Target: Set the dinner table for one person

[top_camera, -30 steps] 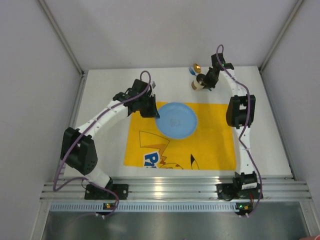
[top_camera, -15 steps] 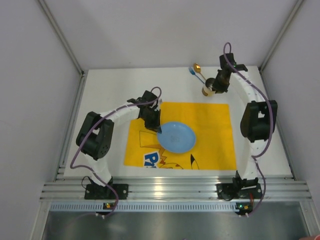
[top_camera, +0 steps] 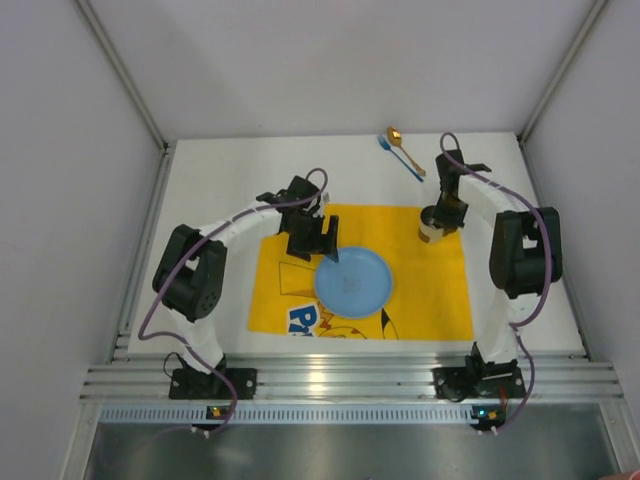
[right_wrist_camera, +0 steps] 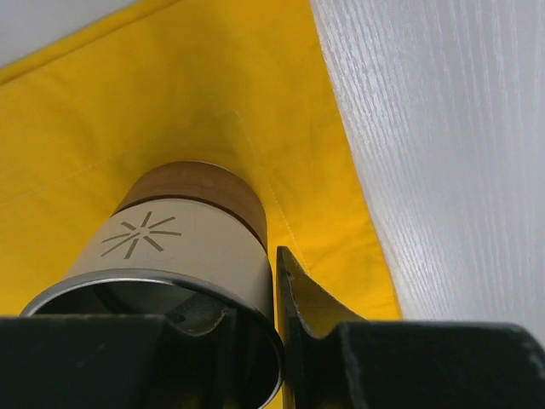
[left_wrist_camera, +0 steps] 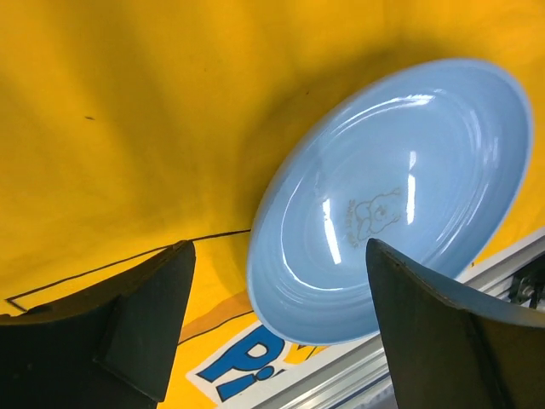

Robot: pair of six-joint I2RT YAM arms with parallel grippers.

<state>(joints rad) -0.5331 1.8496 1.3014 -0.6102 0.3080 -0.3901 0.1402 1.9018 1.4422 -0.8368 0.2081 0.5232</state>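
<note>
While both arms reach in from the near edge, the dinner table [top_camera: 205, 190], a plain white matte rectangular top with a silver aluminium rail, lies flat beneath everything. A yellow printed cloth placemat [top_camera: 430, 295] is spread on its near middle.

On the placemat rests a round pale-blue glazed plate [top_camera: 352, 283], sitting left of the mat's centre. From the left wrist camera I can make out a small bear outline drawn in its well. The left gripper [top_camera: 328, 243] hangs just over the plate's far left rim with its two dark fingers [left_wrist_camera: 145, 324] spread wide apart. The rim shows in the gap between them, and neither finger is clamped on it.

The right gripper [top_camera: 442, 212] is over the mat's far right corner. It is pinching the wall of a cream metal cup [top_camera: 432, 230] with a brown band at its base and a sunburst mark on its side. One finger sits inside the mouth, the other presses outside. I cannot tell whether the cup's base touches the mat.

Well beyond the mat, on bare white table near the far edge, a gold-coloured spoon [top_camera: 405, 152] lies beside a small blue utensil [top_camera: 384, 143].
</note>
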